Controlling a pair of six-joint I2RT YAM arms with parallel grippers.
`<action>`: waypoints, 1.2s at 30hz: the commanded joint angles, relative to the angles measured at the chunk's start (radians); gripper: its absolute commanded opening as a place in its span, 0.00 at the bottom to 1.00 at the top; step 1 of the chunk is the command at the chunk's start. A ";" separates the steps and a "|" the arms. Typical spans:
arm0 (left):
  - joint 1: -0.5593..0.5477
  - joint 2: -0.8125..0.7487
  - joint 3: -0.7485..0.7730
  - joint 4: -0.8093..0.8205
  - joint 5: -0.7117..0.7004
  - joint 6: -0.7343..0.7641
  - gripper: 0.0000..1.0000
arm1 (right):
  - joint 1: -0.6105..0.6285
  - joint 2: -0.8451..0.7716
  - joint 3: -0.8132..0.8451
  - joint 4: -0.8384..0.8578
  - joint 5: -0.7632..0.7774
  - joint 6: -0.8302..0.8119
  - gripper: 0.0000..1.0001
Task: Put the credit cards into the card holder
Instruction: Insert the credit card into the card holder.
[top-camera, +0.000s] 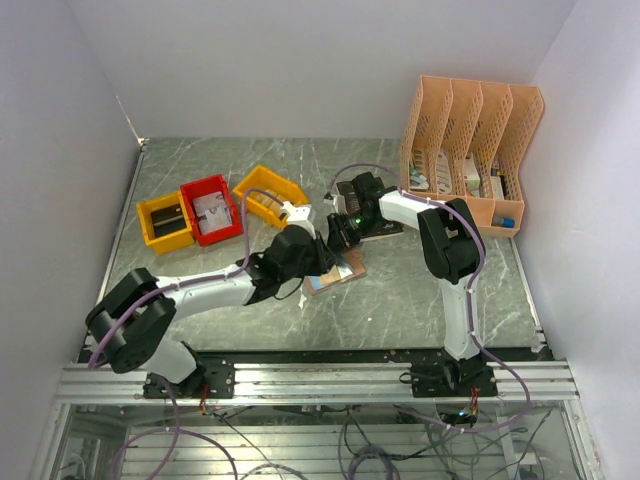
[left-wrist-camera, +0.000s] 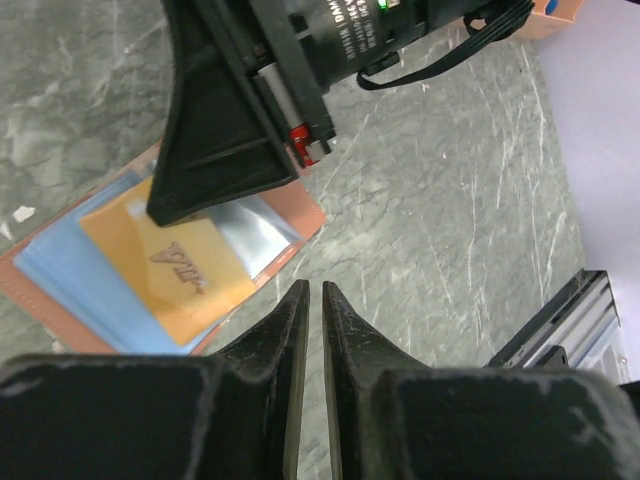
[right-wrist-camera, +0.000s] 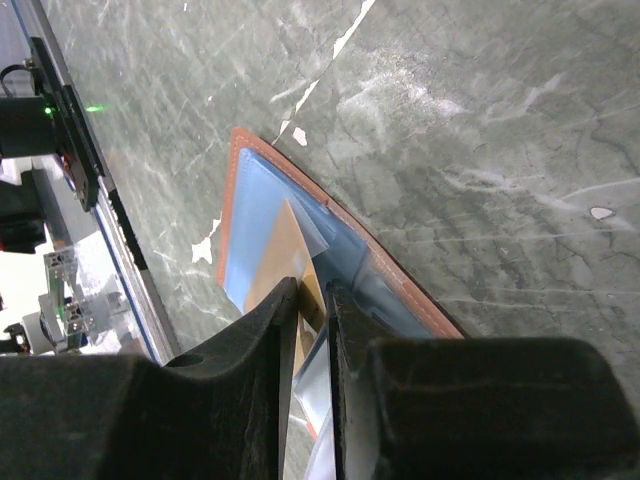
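The card holder (top-camera: 338, 275) lies open on the marble table, its tan-pink rim (left-wrist-camera: 300, 205) (right-wrist-camera: 400, 280) showing around the credit cards. An orange-gold card (left-wrist-camera: 170, 270) (right-wrist-camera: 280, 250) rests on a light blue one (left-wrist-camera: 70, 270) (right-wrist-camera: 255, 210), with a silver card (left-wrist-camera: 255, 225) beside them. My right gripper (top-camera: 345, 245) (right-wrist-camera: 312, 288) points down at the orange card's end, open by a slit, with the card's corner in the gap. One of its fingers (left-wrist-camera: 220, 140) touches the cards. My left gripper (top-camera: 322, 262) (left-wrist-camera: 316, 290) hovers just off the holder's edge, open by a slit, with nothing in it.
A red bin (top-camera: 211, 208) and two yellow bins (top-camera: 165, 220) (top-camera: 270, 195) stand at the back left. The peach slotted file rack (top-camera: 470, 150) is at the back right. A dark flat object (top-camera: 372, 222) lies under the right wrist. The table's front rail (left-wrist-camera: 570, 320) is close.
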 joint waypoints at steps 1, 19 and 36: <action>-0.067 0.062 0.081 -0.095 -0.165 -0.013 0.21 | 0.005 0.020 -0.015 -0.001 0.000 -0.011 0.18; -0.121 0.257 0.219 -0.091 -0.241 -0.014 0.21 | 0.008 0.013 -0.016 -0.002 -0.007 -0.014 0.20; -0.122 0.260 0.210 -0.102 -0.277 -0.016 0.21 | 0.008 0.009 -0.020 0.001 -0.005 -0.017 0.21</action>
